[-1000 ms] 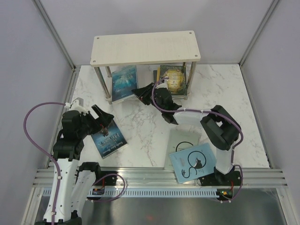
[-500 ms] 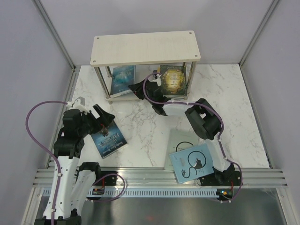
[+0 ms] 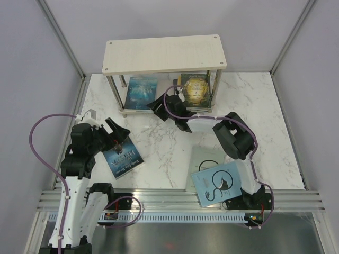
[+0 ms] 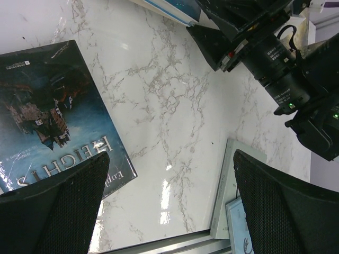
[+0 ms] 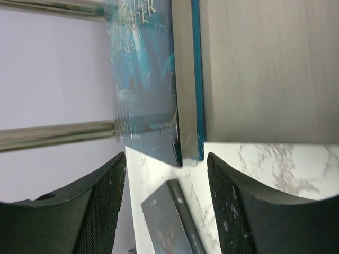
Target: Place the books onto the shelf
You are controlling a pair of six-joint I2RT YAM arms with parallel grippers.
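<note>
Right claw (image 3: 158, 106), seen from the top camera, sat at the mouth of the shelf (image 3: 164, 53), level with the lower tier. The teal book (image 3: 140, 92) lay flat on that tier, with a gold-covered book (image 3: 195, 89) beside it. Left claw (image 3: 117, 136) hung over the dark blue book (image 3: 123, 157), which was flat on the desk (image 3: 169, 143). Near the right base, the pale blue cat book (image 3: 217, 182) lay on top of a grey book (image 3: 204, 156).

On the left wrist camera, the left claw (image 4: 169, 211) stood spread wide with nothing in it. The dark blue book (image 4: 53, 121) lay just below, and its title read "HEIGHTS", upside down. It looked fairly thick and solid, with a glossy, probably slippery cover. Lying flat, it would likely need a pinch at one edge, best along the spine.

On the right wrist camera, the right claw (image 5: 167, 206) was parted and empty. The teal book (image 5: 148, 79) rested on the lower board of the shelf (image 5: 254, 69), just past the fingertips. Letters ending in "NDER" and what may be "SEA" showed on its cover, and the rest was cut off.
</note>
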